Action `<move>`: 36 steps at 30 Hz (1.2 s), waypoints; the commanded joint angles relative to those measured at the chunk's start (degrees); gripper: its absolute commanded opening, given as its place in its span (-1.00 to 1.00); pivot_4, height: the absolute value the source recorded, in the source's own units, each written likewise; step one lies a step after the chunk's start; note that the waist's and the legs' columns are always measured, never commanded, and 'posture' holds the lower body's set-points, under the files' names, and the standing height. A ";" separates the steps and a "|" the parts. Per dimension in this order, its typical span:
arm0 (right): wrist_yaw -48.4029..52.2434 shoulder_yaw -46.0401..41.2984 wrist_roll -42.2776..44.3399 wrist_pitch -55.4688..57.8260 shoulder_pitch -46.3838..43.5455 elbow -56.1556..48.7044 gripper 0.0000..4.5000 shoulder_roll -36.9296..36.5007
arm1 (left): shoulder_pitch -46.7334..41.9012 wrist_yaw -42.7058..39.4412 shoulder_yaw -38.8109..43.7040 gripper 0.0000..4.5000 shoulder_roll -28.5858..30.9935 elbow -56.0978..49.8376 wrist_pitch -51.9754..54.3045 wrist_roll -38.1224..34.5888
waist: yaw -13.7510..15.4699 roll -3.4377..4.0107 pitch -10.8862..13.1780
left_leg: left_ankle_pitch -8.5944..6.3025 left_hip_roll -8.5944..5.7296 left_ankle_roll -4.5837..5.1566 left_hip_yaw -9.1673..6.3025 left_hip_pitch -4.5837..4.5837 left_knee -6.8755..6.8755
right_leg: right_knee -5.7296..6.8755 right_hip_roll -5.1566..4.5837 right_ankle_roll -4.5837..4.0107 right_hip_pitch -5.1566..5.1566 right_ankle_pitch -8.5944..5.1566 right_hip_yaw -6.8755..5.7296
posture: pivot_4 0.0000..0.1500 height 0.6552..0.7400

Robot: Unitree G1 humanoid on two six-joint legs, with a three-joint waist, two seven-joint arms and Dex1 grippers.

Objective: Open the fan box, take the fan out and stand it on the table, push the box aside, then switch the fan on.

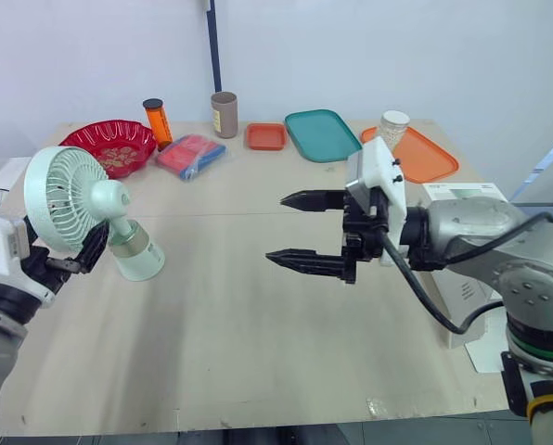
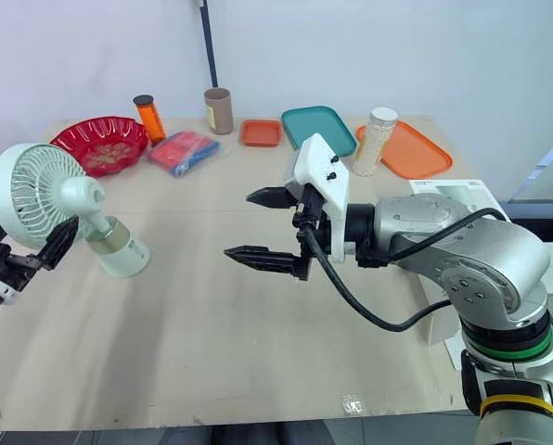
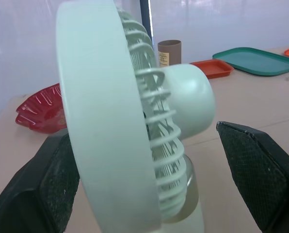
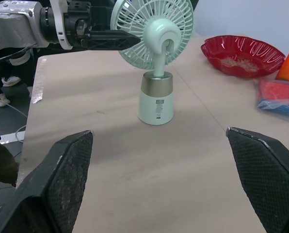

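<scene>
The mint-green fan [image 1: 133, 252] stands on its base on the left of the table, its round head [image 1: 66, 197] tilted up. My left gripper [image 1: 72, 248] is open and straddles the fan head. In the left wrist view one finger [image 3: 47, 184] sits close against the rim and the other [image 3: 261, 170] stands well clear. My right gripper [image 1: 275, 228] hangs open over the table's middle, pointing at the fan and holding nothing. The white fan box [image 1: 465, 194] lies at the right edge, partly hidden behind my right arm.
Along the back of the table are a red bowl [image 1: 109, 144], an orange bottle [image 1: 156, 120], a red and blue packet [image 1: 191, 155], a brown cup [image 1: 224, 113], a small orange tray [image 1: 265, 136], a teal tray [image 1: 321, 134], a jar [image 2: 374, 139] and an orange tray [image 1: 425, 156].
</scene>
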 commanded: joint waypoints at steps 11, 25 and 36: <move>-1.94 -1.87 0.94 0.33 0.17 -1.76 1.00 -0.01 | -0.09 2.13 -0.27 0.66 -1.63 -1.43 1.31 -0.87 | 0.03 0.00 0.00 | 0.00 0.00 0.00 -0.02 -0.01 0.01 | 0.00 -0.01 0.00 0.00 0.00 -0.01 | 1.00 0.96; -1.68 -1.49 0.56 0.17 0.55 -2.08 1.00 -0.16 | -0.46 2.54 -0.65 0.02 -1.64 -1.08 0.68 -0.22 | 0.03 0.00 0.00 | 0.00 0.00 0.00 -0.02 -0.02 0.02 | 0.00 -0.01 0.00 0.00 0.00 -0.02 | 1.00 0.96; -2.14 -1.53 0.60 0.39 0.23 -1.95 1.00 0.02 | -1.56 3.93 -1.29 -0.04 -1.66 -2.73 1.56 -1.57 | 0.03 0.00 0.00 | 0.00 0.00 0.00 -0.03 -0.03 0.02 | 0.00 -0.01 0.00 0.00 0.00 -0.02 | 1.00 0.96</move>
